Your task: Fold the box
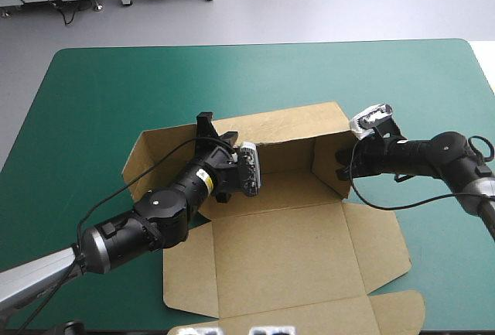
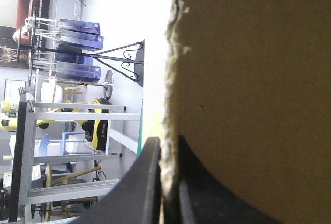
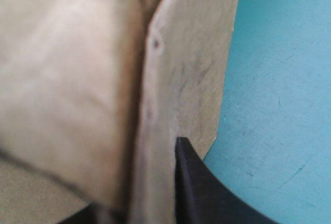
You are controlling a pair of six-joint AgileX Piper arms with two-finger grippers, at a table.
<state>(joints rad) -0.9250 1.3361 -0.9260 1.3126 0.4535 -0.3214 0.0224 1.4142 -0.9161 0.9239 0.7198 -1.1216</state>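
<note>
The brown box [image 1: 286,258] lies mid-table with its lid panel flat toward the front edge. Its back wall [image 1: 290,124] and right end wall [image 1: 329,163] stand raised. My left gripper [image 1: 207,124] is at the back wall's left part, reaching over it from inside. In the left wrist view the left gripper [image 2: 169,182] is shut on the box, the board's rough top edge [image 2: 170,79] running between its fingers. My right gripper [image 1: 345,163] is at the right end wall. In the right wrist view the right gripper [image 3: 150,203] is shut on the box's wall [image 3: 170,79].
Bare teal-green cover [image 1: 100,95] surrounds the box on the left, the far side and the right [image 3: 279,79]. The left end flap [image 1: 151,157] leans outward. The lid's front flaps [image 1: 387,316] reach close to the table's front edge.
</note>
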